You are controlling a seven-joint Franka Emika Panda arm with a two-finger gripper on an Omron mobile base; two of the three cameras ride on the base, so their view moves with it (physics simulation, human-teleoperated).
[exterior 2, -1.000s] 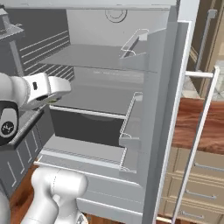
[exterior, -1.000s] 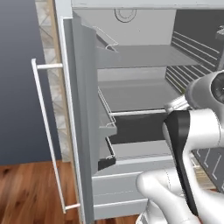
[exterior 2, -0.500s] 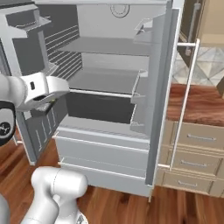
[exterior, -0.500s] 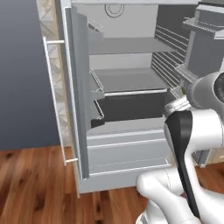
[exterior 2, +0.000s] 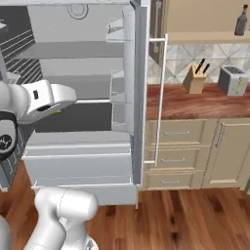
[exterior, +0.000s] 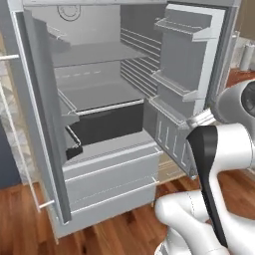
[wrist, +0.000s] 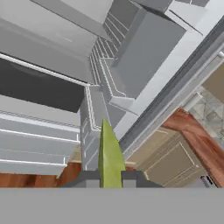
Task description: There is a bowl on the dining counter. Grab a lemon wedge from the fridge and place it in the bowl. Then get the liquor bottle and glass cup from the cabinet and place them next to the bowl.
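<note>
**A:** What is the hand (wrist: 109, 181) doing?

**B:** Its two dark tips are pinched on the lemon wedge (wrist: 109, 155), a yellow-green sliver that stands up between them in the hand view. The narrow grip suits a thin slice; I'd judge it is held by its flat sides so it won't twist out.

**A:** And where is the wedge relative to the fridge (exterior: 99, 149)?

**B:** Outside it, it seems. The hand view looks at the open compartment and door shelves from a little way off, with wood floor below. In the right base view the arm's white forearm (exterior 2: 46, 97) sits in front of the dark crisper space.

**A:** Why are both doors wide open?

**B:** Probably to give the arm room to reach the shelves. They have yet to be shut.

**A:** Anything else of the task visible?

**B:** The liquor bottle (exterior 2: 241, 20) stands on the cabinet (exterior 2: 205, 19) shelf, above the worktop (exterior 2: 200, 102) with a knife block (exterior 2: 195, 78) and toaster (exterior 2: 232, 80). I see no bowl; carrying the wedge to it looks like the next step.
</note>
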